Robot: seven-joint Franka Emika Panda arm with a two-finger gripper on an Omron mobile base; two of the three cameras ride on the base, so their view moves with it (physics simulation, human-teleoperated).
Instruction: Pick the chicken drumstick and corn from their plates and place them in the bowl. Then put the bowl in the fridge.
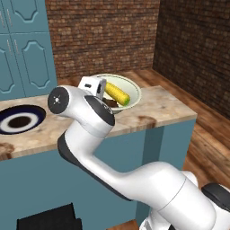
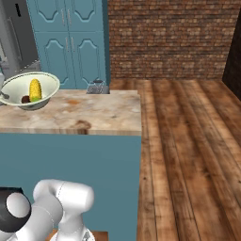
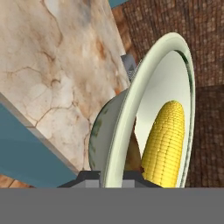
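Note:
The pale cream-green bowl is over the marble counter's right part. The yellow corn lies in it, next to the dark brown chicken drumstick. My gripper is shut on the bowl's near-left rim, one finger inside and one outside. I cannot tell whether the bowl's base touches the counter. The navy-rimmed plate sits bare at the counter's left. A slice of the grey fridge stands at the far left.
Teal cabinets line the back beside a brick wall. A small grey object sits at the counter's far edge. The counter ends on the right, with wood floor beyond.

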